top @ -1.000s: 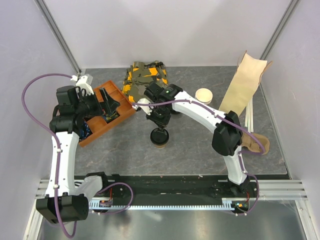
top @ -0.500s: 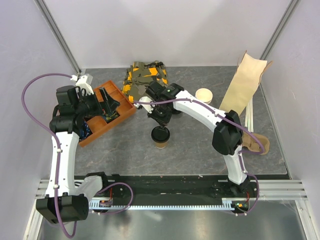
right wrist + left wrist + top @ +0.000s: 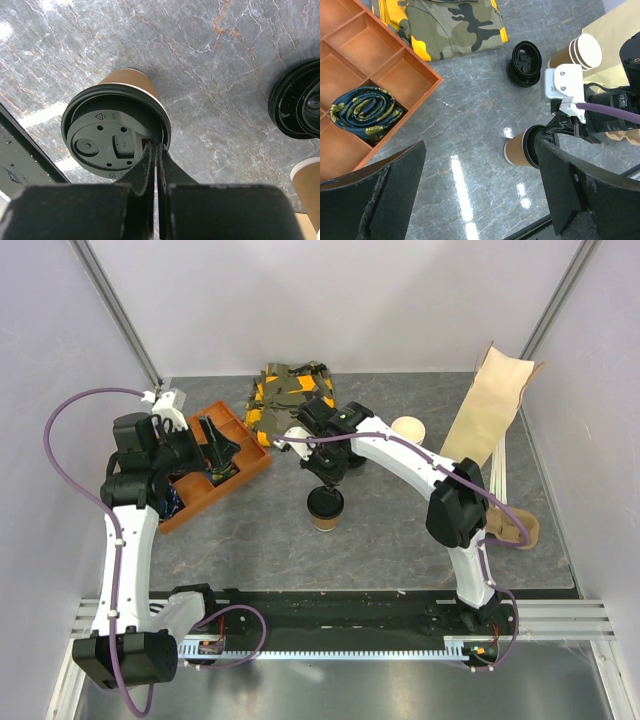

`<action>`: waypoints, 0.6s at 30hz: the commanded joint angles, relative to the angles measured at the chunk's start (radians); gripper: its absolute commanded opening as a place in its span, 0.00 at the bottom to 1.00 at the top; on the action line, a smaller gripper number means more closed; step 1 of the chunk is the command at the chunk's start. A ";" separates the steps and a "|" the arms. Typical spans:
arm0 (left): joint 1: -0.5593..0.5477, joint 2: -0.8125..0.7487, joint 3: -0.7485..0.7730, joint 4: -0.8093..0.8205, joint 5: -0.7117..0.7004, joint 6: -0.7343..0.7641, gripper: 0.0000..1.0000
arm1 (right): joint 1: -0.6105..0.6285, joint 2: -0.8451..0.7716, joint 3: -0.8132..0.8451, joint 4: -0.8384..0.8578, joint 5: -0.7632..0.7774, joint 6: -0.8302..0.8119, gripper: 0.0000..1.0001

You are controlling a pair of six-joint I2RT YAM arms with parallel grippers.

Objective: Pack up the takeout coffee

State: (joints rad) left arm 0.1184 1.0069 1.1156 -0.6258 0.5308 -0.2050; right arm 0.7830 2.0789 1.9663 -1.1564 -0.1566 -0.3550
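Takeout coffee (image 3: 326, 510) slightly rightward since earlier, lid rim in right gripper (image 3: 155, 148) pinch; left gripper (image 3: 480, 180) spread wide.

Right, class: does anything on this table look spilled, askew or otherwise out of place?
No spill shows. The takeout coffee stands lidded, the shut right gripper at its lid's edge. Oddest: the paper bag stands upright and open in the far right corner.

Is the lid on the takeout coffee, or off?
On. The black lid covers the whole mouth of the brown cup, seated at its rim; the shut right gripper has its tips at the lid's edge.
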 commanded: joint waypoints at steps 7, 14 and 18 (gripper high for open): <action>0.004 -0.025 -0.011 0.058 0.032 -0.028 1.00 | 0.015 -0.006 0.009 -0.011 -0.009 -0.001 0.21; 0.006 -0.027 -0.014 0.060 0.035 -0.030 1.00 | 0.016 -0.008 0.035 -0.023 -0.018 0.002 0.28; 0.004 -0.024 -0.014 0.063 0.041 -0.030 1.00 | 0.018 -0.017 0.057 -0.040 -0.027 0.007 0.36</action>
State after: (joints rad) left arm 0.1184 0.9985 1.1057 -0.6102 0.5377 -0.2127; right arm 0.7948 2.0789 1.9682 -1.1717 -0.1646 -0.3538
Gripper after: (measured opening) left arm 0.995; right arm 0.320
